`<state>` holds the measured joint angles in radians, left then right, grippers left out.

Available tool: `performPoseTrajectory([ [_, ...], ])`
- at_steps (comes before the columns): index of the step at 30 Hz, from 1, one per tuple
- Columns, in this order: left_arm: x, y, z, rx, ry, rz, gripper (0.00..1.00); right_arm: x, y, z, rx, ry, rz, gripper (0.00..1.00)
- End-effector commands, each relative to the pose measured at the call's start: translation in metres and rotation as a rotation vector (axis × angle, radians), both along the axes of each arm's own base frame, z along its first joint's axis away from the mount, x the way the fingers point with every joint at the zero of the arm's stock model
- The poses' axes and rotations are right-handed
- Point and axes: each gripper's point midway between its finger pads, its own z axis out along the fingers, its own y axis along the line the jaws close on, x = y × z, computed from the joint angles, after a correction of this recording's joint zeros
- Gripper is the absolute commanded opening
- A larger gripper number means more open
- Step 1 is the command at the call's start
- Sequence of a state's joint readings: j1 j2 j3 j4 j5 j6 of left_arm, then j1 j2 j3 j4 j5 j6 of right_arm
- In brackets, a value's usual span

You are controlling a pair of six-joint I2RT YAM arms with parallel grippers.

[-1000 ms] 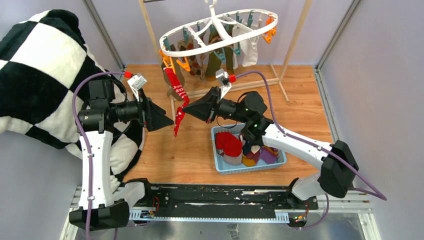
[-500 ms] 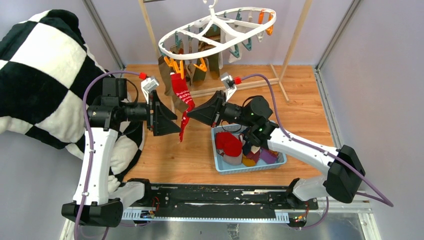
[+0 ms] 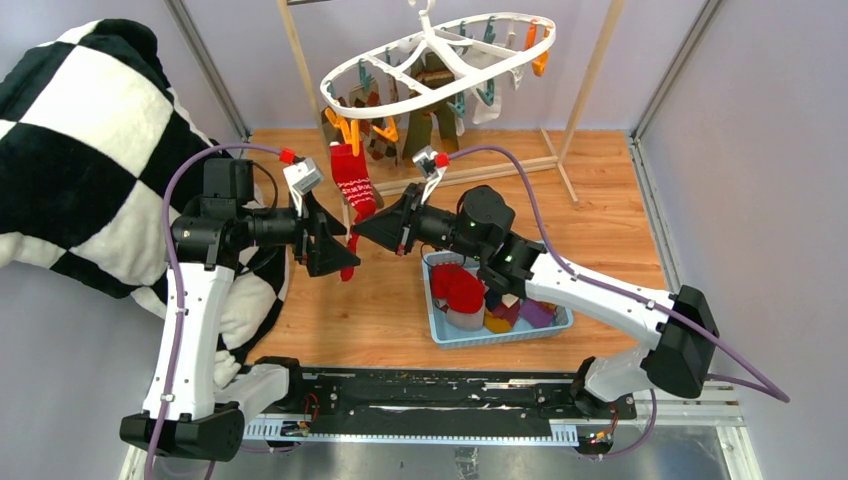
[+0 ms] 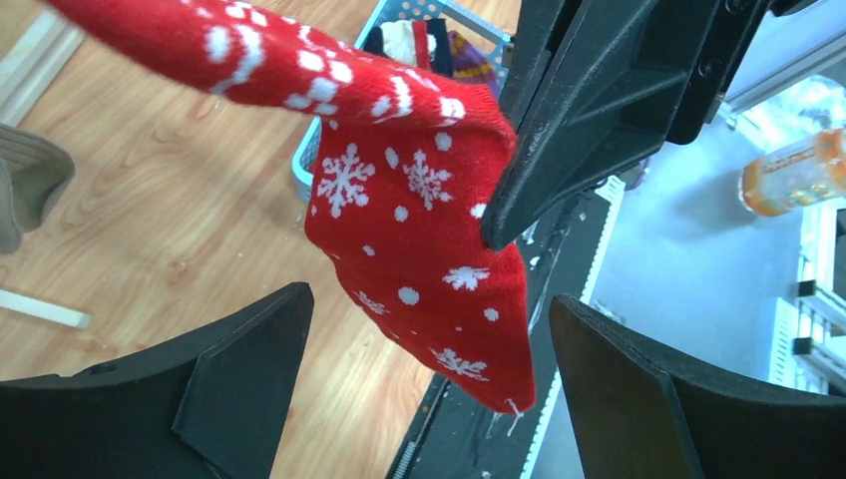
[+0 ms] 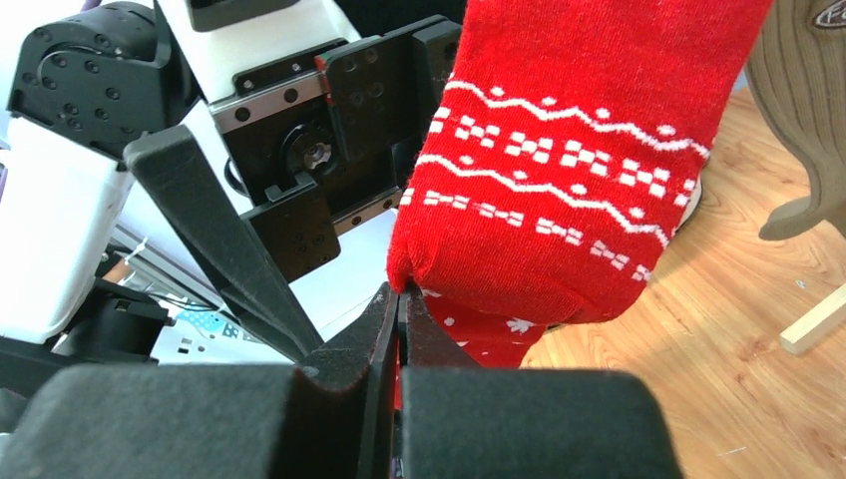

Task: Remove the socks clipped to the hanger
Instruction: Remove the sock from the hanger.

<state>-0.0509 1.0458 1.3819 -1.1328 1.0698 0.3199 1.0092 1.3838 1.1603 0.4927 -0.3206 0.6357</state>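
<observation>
Now R gripper, clamped on red sock heel, has pulled it left into wide-open L gripper. Sock looks still clipped to hanger nr counter's far edge, so needs more tug.

Your top camera looks down from high behind the rig. The wrist cameras face each other up close, both on the red snowflake sock.

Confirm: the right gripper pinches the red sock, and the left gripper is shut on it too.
Wrong about the left gripper: the left wrist view shows its fingers spread wide, the red sock hanging between them. The right gripper does pinch it.
</observation>
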Motion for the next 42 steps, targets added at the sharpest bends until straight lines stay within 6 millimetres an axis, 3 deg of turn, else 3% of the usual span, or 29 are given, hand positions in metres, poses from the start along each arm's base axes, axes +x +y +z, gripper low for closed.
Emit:
performPoseTrajectory([
  [1,0.004,0.003,-0.01,0.052,-0.031,0.0,0.89,-0.003,0.013,0.005,0.004,0.038,0.014,0.05],
  [3,0.006,0.004,-0.013,0.06,-0.018,0.009,0.76,-0.004,0.016,0.005,0.009,0.062,0.032,0.14],
  [7,0.006,0.004,-0.013,0.06,-0.014,0.011,0.3,0.001,0.009,0.005,0.023,0.101,0.015,0.41],
  [12,-0.001,0.004,-0.014,0.053,-0.019,0.009,0.03,0.021,-0.02,0.01,0.069,0.142,-0.044,0.7],
  [21,-0.014,-0.002,-0.014,0.001,0.013,-0.03,0.0,0.06,-0.044,-0.005,0.038,0.138,-0.125,0.85],
  [27,-0.025,-0.009,0.002,-0.065,0.014,-0.074,0.0,0.059,-0.019,0.006,0.164,0.125,0.06,0.91],
  [30,-0.025,-0.01,0.004,-0.072,0.019,-0.077,0.0,0.05,-0.013,0.023,0.284,0.125,0.166,0.92],
  [33,-0.027,-0.011,0.005,-0.087,0.03,-0.089,0.0,0.048,-0.009,0.033,0.339,0.132,0.221,0.82],
  [35,-0.026,-0.011,0.006,-0.085,0.027,-0.088,0.0,0.046,-0.011,0.039,0.372,0.121,0.239,0.69],
  [37,-0.023,-0.009,0.003,-0.067,0.024,-0.071,0.0,0.043,-0.015,0.044,0.393,0.114,0.245,0.47],
  [38,-0.021,-0.008,0.001,-0.054,0.022,-0.058,0.08,0.042,-0.016,0.045,0.391,0.111,0.246,0.36],
  [39,-0.018,-0.007,0.0,-0.04,0.019,-0.047,0.37,0.041,-0.017,0.045,0.384,0.109,0.244,0.24],
  [40,-0.015,-0.005,0.0,-0.028,0.017,-0.035,0.55,0.038,-0.018,0.046,0.379,0.106,0.243,0.15],
  [42,-0.006,-0.003,0.002,-0.008,0.013,-0.012,0.74,0.037,-0.021,0.045,0.369,0.105,0.231,0.02],
])
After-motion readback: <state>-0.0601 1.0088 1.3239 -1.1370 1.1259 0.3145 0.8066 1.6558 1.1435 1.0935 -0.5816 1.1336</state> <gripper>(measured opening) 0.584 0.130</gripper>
